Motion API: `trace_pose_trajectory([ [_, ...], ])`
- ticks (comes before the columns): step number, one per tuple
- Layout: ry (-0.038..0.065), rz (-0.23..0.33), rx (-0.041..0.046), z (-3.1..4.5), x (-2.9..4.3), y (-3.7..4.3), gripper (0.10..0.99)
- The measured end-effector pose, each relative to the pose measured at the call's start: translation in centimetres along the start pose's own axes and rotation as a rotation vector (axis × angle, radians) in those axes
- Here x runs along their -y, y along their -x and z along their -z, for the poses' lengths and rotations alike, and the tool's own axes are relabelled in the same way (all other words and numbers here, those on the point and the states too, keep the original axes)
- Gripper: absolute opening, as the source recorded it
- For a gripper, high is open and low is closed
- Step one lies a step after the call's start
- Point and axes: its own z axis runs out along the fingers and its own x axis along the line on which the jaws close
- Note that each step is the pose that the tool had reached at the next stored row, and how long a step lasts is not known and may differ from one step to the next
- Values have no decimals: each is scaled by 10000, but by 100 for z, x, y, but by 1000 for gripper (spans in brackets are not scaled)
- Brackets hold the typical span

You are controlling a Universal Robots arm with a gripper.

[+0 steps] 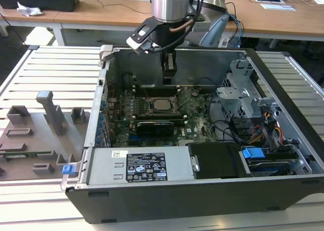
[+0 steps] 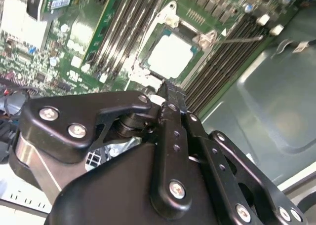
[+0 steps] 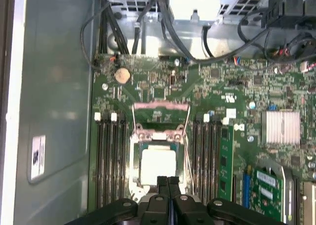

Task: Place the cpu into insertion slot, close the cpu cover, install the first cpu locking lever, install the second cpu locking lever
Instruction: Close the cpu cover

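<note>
The cpu [image 3: 158, 166] lies flat in the insertion slot [image 1: 151, 105] on the green board, its silver top showing in both wrist views [image 2: 170, 56] and in the exterior view [image 1: 162, 105]. The cpu cover [image 3: 157, 135] is a thin metal plate that stands open, swung up off the chip. One thin wire locking lever [image 2: 244, 38] sticks out sideways past the memory slots. My gripper [image 3: 168, 179] hangs just above the socket's near edge, fingers pressed together with nothing between them. It also shows in the second wrist view [image 2: 165, 87] and under the arm [image 1: 169, 71].
The open computer case [image 1: 283, 84] walls in the board on all sides. Long black memory slots [image 3: 109, 161] flank the socket. A heatsink [image 3: 282, 128], a drive cage [image 1: 238, 97] with cables and a silver power supply [image 1: 147, 166] stand nearby. Grey fixtures [image 1: 45, 119] sit outside at the exterior view's left.
</note>
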Motion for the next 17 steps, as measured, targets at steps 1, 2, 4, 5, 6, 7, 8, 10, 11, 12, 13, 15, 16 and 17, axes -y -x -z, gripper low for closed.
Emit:
trace_pose_trajectory([
  [1,-9,2,0,-3,-44,1,106],
  [2,-18,1,1,-4,-77,2,106],
  [4,-59,1,3,-13,-222,6,106],
  [5,-77,1,3,-17,-292,8,106],
  [6,-90,3,3,-19,-337,10,106],
  [7,-104,2,3,-22,-383,10,106],
  [8,-127,3,18,-28,-477,10,106],
  [10,-158,5,35,-37,-644,10,106],
  [11,-184,5,31,-44,-738,8,106],
  [12,-206,4,32,-47,-814,5,106],
  [13,-209,6,34,-48,-832,4,106],
  [15,-215,4,33,-76,-846,2,106],
  [16,-220,4,33,-95,-851,-1,106],
  [17,-226,4,32,-123,-859,-4,106],
])
